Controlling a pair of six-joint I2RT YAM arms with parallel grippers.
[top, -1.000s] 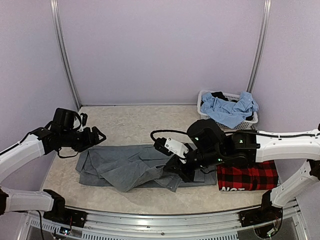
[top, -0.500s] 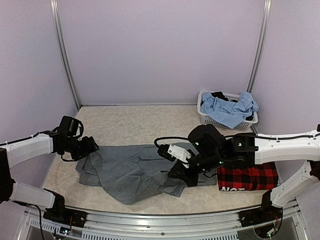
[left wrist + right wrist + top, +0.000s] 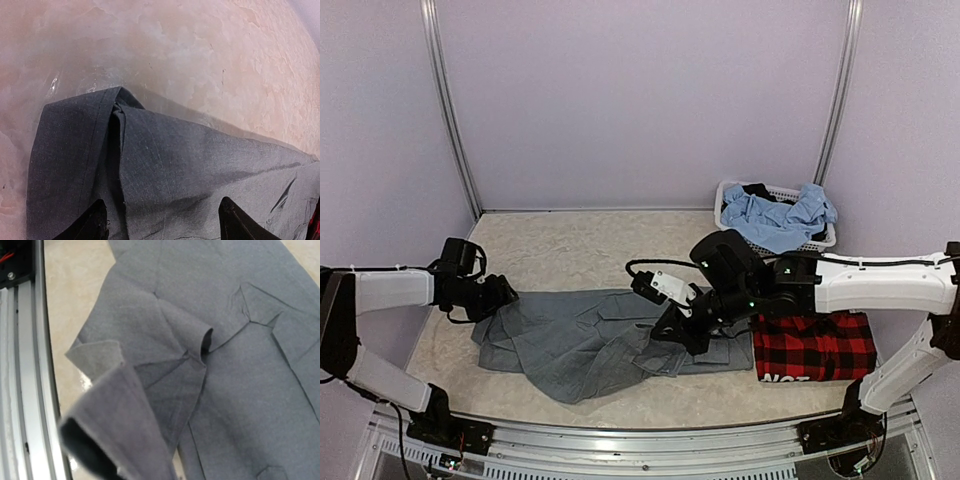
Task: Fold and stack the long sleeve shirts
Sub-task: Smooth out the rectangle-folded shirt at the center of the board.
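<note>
The grey shirt (image 3: 590, 335) lies crumpled and partly folded across the middle of the table. My left gripper (image 3: 506, 296) hangs open just above its left edge. In the left wrist view both fingertips (image 3: 95, 224) stand wide apart over the grey cloth (image 3: 165, 160). My right gripper (image 3: 676, 336) is shut on a lifted flap of the grey shirt near its right end. In the right wrist view this flap (image 3: 120, 430) hides the fingers. The plaid shirt (image 3: 815, 355) lies folded at the right, beside my right arm, with white lettering at its front edge.
A white basket (image 3: 730, 200) with blue garments (image 3: 775, 222) stands at the back right. The metal rail (image 3: 20, 365) runs along the table's near edge, close to the lifted flap. The marbled tabletop (image 3: 175, 50) lies beyond the shirt's left edge.
My left gripper has come down and back to the grey shirt's left edge. My right gripper has shifted slightly, dragging the shirt's flap with it; the front hem changed shape.
</note>
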